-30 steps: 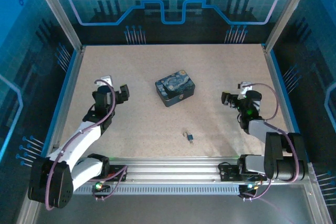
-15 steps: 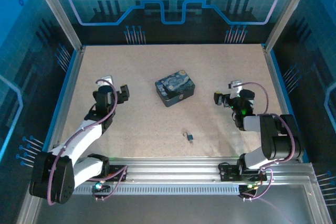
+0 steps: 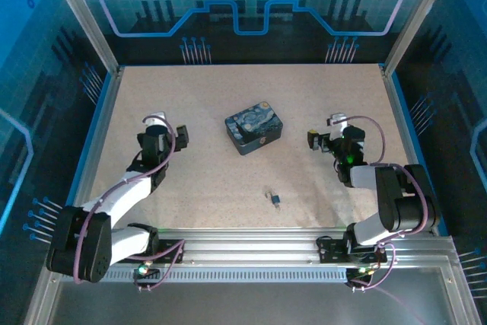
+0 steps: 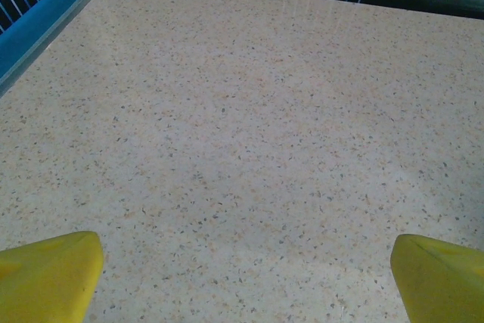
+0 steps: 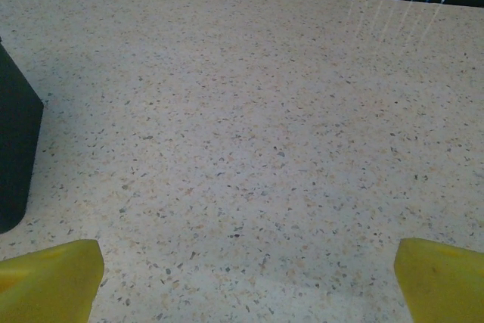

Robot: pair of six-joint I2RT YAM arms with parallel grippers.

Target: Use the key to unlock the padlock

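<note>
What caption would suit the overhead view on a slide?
Open left gripper and open right gripper flank a blue tin; tiny padlock lies untouched.

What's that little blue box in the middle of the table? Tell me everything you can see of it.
The tin is a rectangular box with rounded corners, dark blue, its lid painted with pale swirls; it looks like metal. It lies flat and shut on the speckled table, turned at a slant, touching nothing else.

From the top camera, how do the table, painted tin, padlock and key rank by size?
Largest: table.
Next: blue tin.
Last: padlock and key, tiny specks lying together, too small to rank against each other.
</note>
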